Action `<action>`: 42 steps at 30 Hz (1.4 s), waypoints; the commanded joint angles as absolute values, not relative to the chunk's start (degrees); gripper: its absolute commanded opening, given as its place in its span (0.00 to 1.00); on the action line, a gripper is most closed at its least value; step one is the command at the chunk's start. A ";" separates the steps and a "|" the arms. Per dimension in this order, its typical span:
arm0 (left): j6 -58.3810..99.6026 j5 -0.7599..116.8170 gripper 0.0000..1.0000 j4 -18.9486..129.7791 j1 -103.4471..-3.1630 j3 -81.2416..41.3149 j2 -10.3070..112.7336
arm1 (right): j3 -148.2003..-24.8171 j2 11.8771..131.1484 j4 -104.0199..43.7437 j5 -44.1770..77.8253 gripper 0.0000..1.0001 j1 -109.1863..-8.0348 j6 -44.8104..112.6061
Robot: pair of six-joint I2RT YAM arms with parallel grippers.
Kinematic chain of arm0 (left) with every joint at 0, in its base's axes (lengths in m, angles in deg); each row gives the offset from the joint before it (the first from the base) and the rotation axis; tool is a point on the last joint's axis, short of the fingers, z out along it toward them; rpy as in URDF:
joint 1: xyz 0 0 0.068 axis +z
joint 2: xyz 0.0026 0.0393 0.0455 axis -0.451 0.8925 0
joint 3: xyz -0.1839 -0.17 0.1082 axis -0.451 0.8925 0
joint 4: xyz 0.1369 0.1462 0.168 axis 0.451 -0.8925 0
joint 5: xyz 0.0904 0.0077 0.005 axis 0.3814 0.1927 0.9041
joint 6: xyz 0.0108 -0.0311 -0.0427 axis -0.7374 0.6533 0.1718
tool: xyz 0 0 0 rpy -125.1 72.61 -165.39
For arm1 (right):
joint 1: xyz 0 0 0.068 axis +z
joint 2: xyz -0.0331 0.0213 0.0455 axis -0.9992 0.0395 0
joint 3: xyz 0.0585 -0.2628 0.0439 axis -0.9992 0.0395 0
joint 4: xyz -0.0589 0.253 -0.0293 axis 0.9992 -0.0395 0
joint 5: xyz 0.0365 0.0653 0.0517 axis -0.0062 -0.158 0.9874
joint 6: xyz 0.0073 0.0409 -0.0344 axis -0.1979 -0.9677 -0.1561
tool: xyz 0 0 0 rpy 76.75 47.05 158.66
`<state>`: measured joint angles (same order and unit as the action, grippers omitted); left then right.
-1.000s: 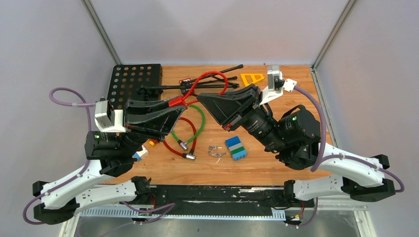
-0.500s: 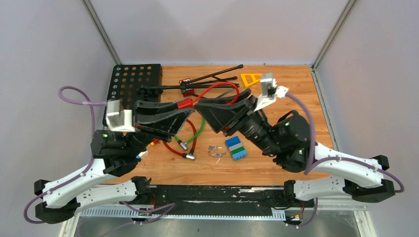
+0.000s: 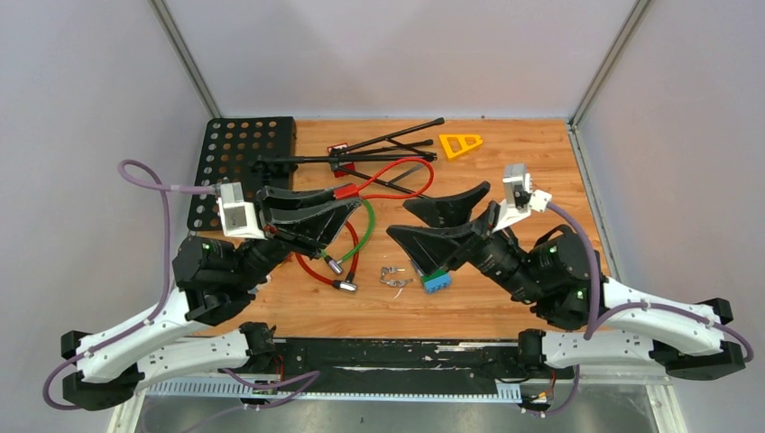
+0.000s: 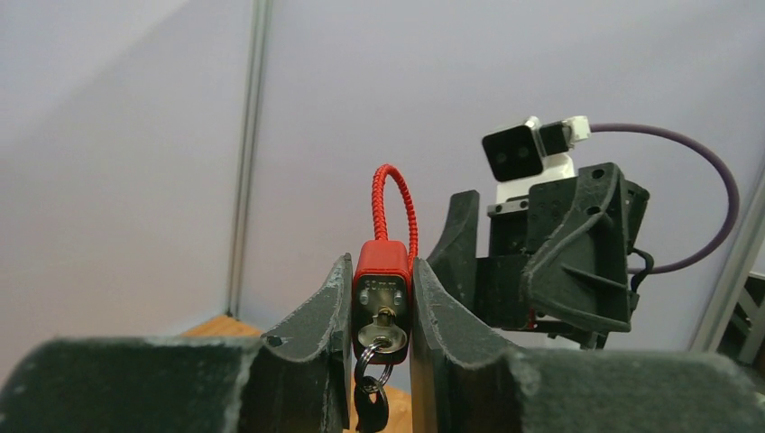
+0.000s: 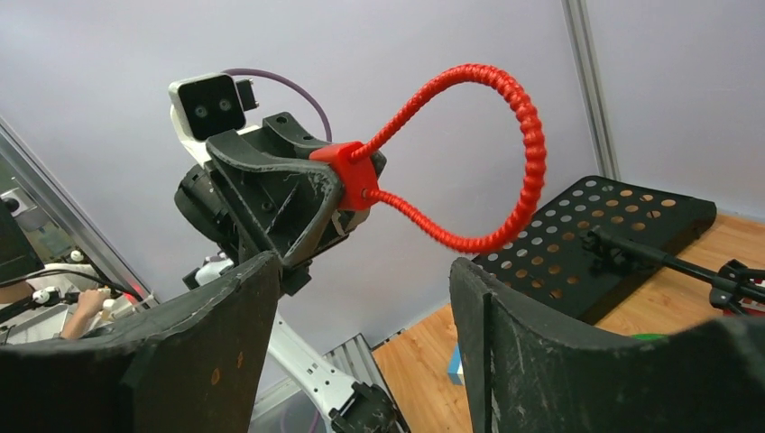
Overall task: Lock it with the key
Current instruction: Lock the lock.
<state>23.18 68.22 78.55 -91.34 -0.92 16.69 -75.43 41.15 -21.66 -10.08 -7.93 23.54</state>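
One key [image 4: 379,338] in red lock [image 4: 382,275], inside left claw [image 4: 380,264]

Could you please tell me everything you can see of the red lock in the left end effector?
The lock has a red, plastic-looking body with a metal face. It is pinched in the left end effector and held in the air. A ribbed red cable leaves the body and loops back into it, closed. A key sits in the keyhole, with a ring hanging below. Nothing else touches it.
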 commanded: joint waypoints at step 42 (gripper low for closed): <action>3.90 47.29 0.00 12.04 -91.41 -33.99 31.82 | -113.76 59.61 -91.07 1.35 0.52 -7.69 71.14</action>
